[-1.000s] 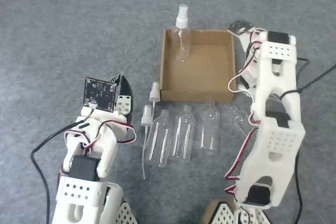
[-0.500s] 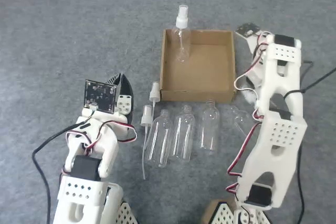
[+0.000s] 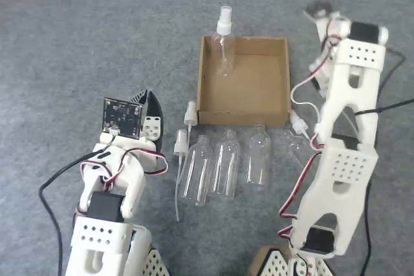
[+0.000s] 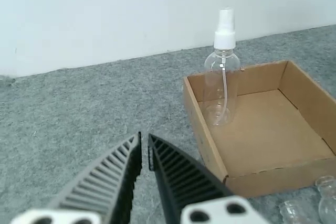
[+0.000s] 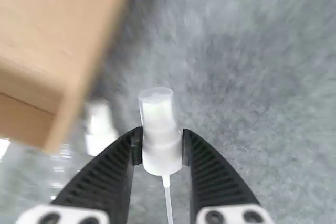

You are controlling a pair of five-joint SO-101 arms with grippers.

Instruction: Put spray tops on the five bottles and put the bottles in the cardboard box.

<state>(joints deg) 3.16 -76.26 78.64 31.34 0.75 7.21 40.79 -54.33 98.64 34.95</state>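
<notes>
Presently the right claw (image 5: 161, 134) grips a white plastic spray top (image 5: 156, 114) over the grey carpeted bench (image 3: 97, 43) beside the brown cardboard box (image 3: 242, 118). The left claw (image 4: 144, 139) sits nearly closed, empty. One capped clear plastic bottle (image 3: 224, 50) stands in the box's far left corner.

Overhead camera looks down; both wrist cameras catch the box (image 3: 242, 119).

One cardboard box (image 3: 259, 88). Five bottles (image 3: 224, 166); one wears a spray top (image 3: 224, 21). Four more spray tops are off the bottles.
</notes>
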